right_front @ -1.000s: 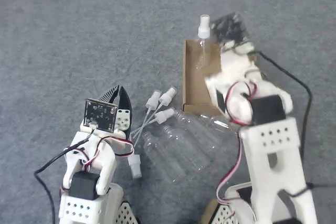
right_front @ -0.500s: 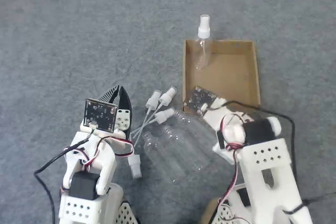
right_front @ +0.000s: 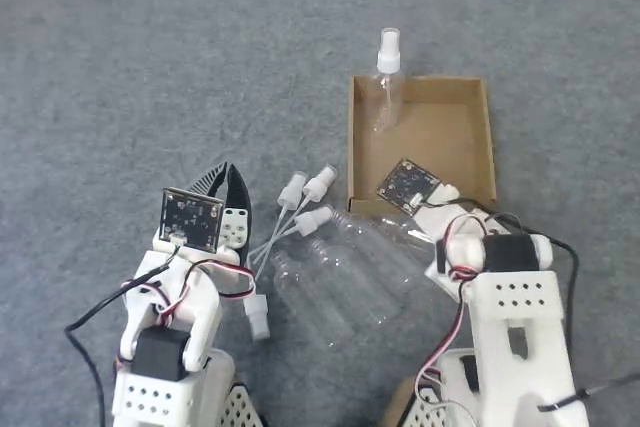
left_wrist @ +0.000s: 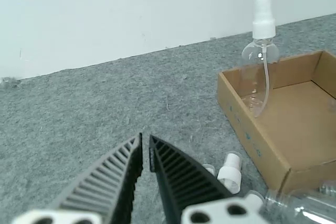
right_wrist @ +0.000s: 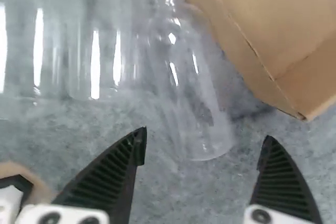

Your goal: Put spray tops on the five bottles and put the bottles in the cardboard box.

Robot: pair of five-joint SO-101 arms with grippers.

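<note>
Grey felt counter under a white wall

The counter point(right_front: 110, 77) is covered with a coarse, mottled grey fabric like felt, its nap showing small flecks and fuzz. Along the counter's far edge stands a plain white wall point(left_wrist: 105, 9). It meets the fabric in a straight seam, where a few tufts of grey fibre lift against it.

Overhead and wrist views, common box point(right_front: 440, 142)
</note>
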